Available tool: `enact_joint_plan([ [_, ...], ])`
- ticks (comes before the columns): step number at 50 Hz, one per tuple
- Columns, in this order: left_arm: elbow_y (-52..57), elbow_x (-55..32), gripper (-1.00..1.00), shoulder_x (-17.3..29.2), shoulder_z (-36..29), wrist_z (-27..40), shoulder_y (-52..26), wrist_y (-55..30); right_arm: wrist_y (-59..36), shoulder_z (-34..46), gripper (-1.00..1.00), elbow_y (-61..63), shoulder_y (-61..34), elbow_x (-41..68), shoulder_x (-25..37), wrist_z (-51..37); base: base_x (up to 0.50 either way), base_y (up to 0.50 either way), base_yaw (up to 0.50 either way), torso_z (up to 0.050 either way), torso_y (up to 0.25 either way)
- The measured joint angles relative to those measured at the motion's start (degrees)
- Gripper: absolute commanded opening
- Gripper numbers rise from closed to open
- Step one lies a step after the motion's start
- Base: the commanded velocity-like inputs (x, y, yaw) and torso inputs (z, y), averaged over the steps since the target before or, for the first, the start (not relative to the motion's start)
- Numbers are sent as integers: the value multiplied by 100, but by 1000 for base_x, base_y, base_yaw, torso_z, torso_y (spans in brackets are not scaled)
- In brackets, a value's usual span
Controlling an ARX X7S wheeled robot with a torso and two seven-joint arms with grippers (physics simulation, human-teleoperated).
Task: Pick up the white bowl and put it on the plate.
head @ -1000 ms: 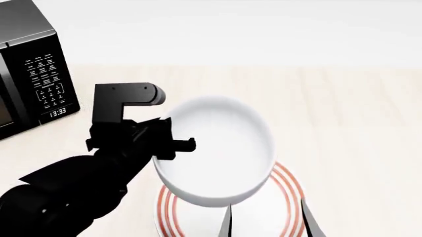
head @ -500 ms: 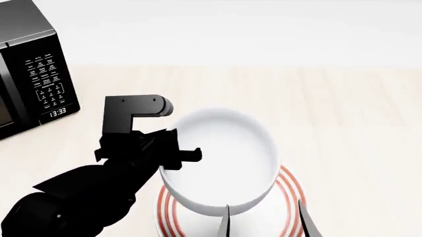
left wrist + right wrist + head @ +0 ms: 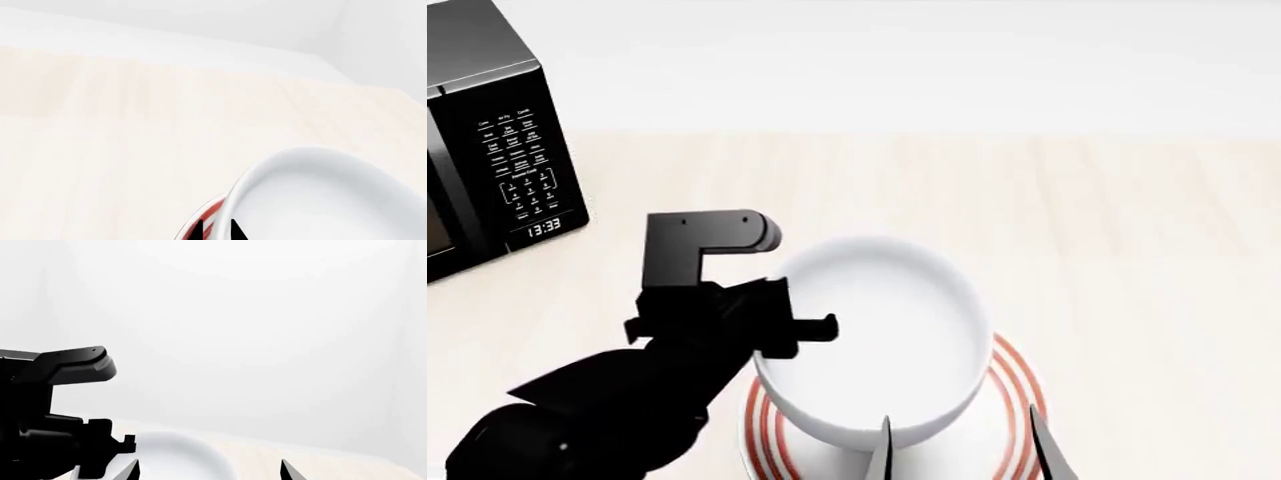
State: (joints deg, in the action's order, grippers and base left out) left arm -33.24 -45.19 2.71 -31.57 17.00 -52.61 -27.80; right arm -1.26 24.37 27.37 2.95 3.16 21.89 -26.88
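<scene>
"Pale wood desk [image 3: 1121,220], white wall behind, a black microwave [image 3: 494,150] off at the far left. What's the left arm got?"

"The bowl [image 3: 874,335]. Its left pincer [image 3: 814,325] sits at the bowl's left rim, and since the bowl hangs there with nothing else under that side, I'd say the jaws are pinched on the rim, one finger in and one out, though from where I stand the fingers themselves are mostly lost against the black wrist."

"And the plate?"

"Right under it. You can see the plate [image 3: 1014,385] with its red rings poking out on the right and lower left of the bowl. The bowl looks centred a little up and left of the plate's middle, and whether its base is touching yet I can't tell."

"So what does the next move turn on?"

"Straight down, I'd judge. The bowl is over the plate already, so it wants only lowering and letting go, maybe a nudge toward the robot's right first to centre it."

"The other arm?"

"The right pincer [image 3: 961,448] is low at the near edge, fingers spread, holding nothing, just beside the plate. The left is the one doing the work."
</scene>
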Motion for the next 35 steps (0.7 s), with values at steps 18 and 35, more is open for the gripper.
enact_joint_plan([
  [18, -156, -278, -100, -23, -323, 31, -29, 227, 17, 6, 100, -1, -8, 29, 24, -19, 0, 0, 0, 0, 1],
  [35, -386, -512, -100, -16, -619, 38, -47, 484, 29, 25, 100, -16, -18, 46, 40, -37, 0, 0, 0, 0, 1],
])
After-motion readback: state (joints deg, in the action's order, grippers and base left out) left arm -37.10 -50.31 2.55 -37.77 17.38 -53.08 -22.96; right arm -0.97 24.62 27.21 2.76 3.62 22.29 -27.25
